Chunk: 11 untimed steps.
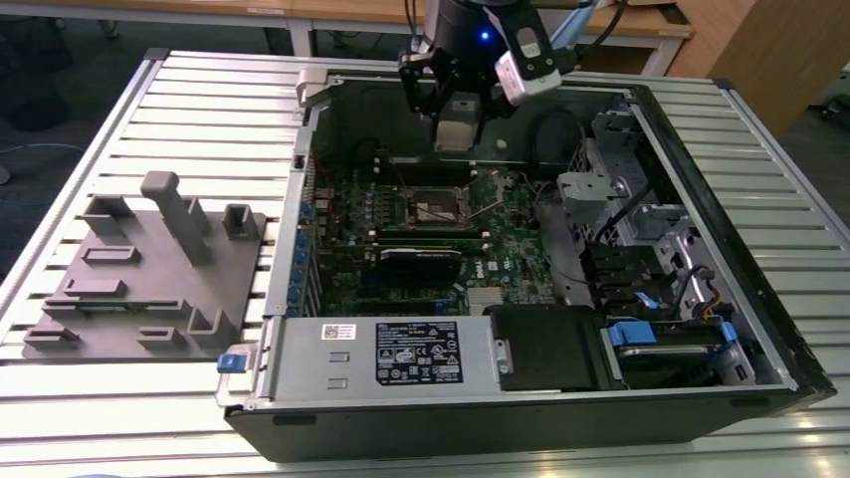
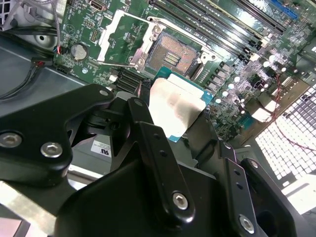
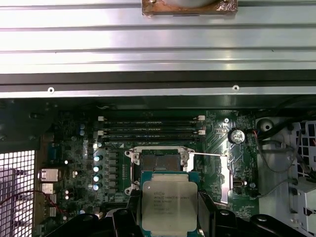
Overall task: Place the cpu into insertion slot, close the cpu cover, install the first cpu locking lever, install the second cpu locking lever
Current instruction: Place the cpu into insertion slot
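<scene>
the gripper (image 3: 168, 219) pinches the cpu (image 3: 167, 205) between its fingers (image 3: 129, 217), above the circuit board (image 3: 217, 133) just short of the bare insertion slot (image 3: 160, 162), cpu cover (image 2: 123, 34) flipped open; i'd keep it flat, corners square

Robot lab, slatted alu workbench (image 1: 199, 90), opened PC tower (image 1: 505, 423), grey fixture block (image 1: 146, 299), wooden desks (image 1: 358, 12) at back

The arm (image 1: 465, 28) stands near-vertical, its wrist pointing straight down and the gripper (image 1: 456, 137) hanging at its end. In the first wrist view the black fingers (image 3: 207, 217) press in from either side on the cpu (image 3: 169, 205), gripped flat between them.
</scene>
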### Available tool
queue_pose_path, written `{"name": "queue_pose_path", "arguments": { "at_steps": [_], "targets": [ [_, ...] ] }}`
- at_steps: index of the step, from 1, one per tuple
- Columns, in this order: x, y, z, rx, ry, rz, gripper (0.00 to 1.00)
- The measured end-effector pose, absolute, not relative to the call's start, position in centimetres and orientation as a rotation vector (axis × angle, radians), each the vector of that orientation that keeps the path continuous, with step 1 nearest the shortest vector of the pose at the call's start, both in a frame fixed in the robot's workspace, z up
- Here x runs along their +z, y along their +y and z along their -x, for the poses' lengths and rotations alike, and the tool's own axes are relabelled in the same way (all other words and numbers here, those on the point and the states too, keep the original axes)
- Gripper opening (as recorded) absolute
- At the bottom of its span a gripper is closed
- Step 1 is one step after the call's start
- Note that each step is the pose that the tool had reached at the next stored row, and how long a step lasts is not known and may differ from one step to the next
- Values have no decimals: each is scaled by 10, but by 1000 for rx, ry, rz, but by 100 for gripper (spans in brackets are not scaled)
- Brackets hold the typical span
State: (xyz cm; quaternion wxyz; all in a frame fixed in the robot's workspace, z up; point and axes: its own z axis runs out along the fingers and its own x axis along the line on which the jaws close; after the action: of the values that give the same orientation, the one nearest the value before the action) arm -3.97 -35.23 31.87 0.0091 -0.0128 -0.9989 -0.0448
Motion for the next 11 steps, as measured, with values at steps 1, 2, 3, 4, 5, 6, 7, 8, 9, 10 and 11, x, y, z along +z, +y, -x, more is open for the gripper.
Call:
{"name": "queue_pose_path", "arguments": {
  "at_steps": [1, 2, 3, 4, 5, 6, 7, 8, 9, 10, 11],
  "targets": [
    [319, -352, 40, -140, -3120, 40, 54],
    [319, -352, 40, -140, -3120, 40, 54],
    [318, -352, 40, -140, -3120, 40, 54],
    [318, -352, 40, -140, -3120, 40, 54],
    [318, -352, 40, -140, -3120, 40, 54],
    [318, -352, 40, -140, -3120, 40, 54],
    [318, -352, 40, -140, -3120, 40, 54],
    [318, -352, 40, -140, -3120, 40, 54],
    [318, -352, 40, -140, -3120, 40, 54],
    [317, -352, 40, -140, -3120, 40, 54],
    [317, -352, 40, -140, -3120, 40, 54]
  ]
}}
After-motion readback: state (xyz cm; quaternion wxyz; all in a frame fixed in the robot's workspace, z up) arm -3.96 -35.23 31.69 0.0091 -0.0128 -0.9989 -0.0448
